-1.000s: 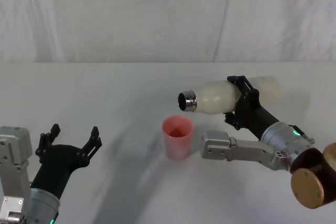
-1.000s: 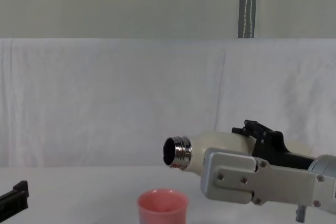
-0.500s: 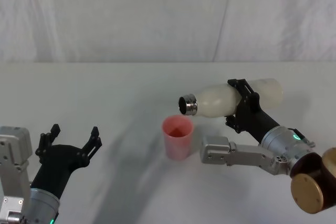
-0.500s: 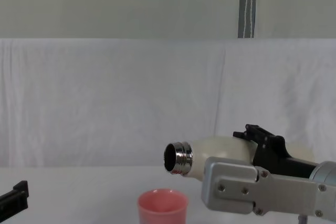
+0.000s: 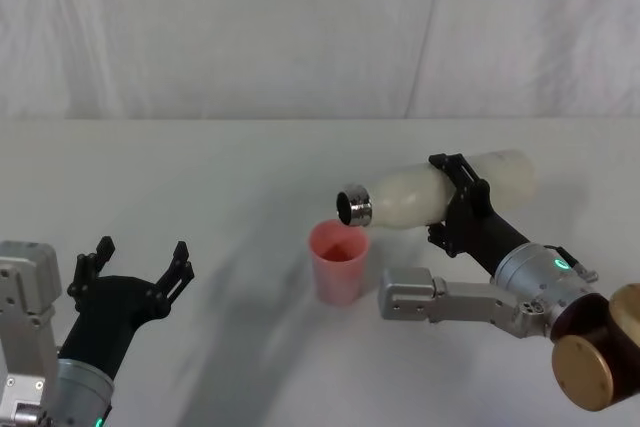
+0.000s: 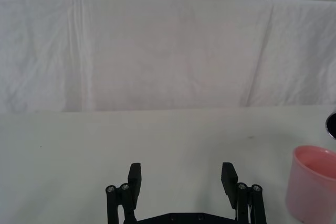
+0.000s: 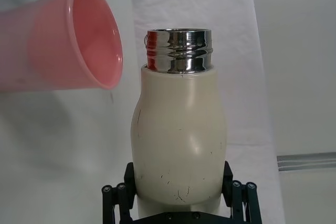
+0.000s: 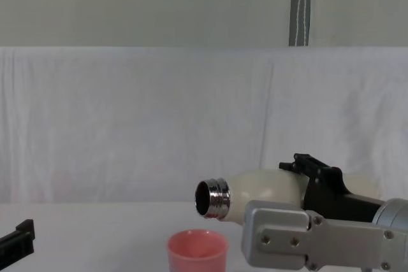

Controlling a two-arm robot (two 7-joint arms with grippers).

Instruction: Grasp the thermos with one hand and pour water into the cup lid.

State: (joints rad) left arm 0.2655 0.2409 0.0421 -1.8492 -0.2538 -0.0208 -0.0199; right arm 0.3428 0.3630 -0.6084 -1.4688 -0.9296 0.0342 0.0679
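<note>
Thermos point(image 5: 440, 192) held ~horizontal in R gripper point(image 5: 458, 199), jaws clamped on its body, neck just above rim of cup lid point(image 5: 338, 262) mid-table; risk: mouth sits at cup's edge, so stream may miss; L gripper point(image 5: 135, 269) spread, idle nr front-left corner.

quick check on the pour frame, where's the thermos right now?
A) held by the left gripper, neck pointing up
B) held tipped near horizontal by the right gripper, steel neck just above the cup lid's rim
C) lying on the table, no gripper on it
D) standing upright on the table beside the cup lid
B: the right gripper clamps the thermos mid-body, tilted so its neck hangs over the cup lid; the left gripper sits open, apart.
</note>
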